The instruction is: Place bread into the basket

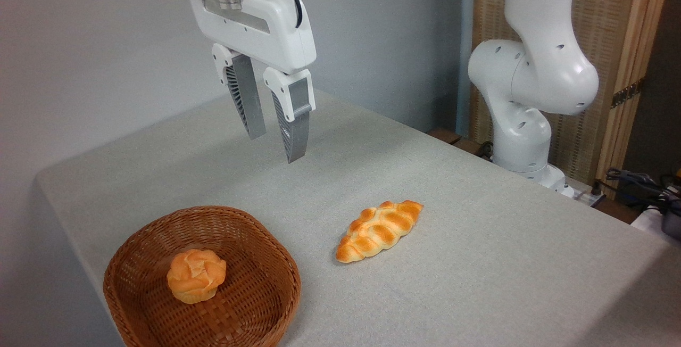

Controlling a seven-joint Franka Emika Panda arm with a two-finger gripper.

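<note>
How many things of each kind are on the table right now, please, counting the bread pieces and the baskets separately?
Bread pieces: 2, the round knotted bun lying inside the basket, and the braided loaf on the tablecloth to its right.
Baskets: 1, the woven wicker basket.
Total: 3.
The gripper hangs above, its fingers apart and empty.

Legible markings: none are showing anywhere in this view. No text, label, brand, number or sign is appearing on any surface.
</note>
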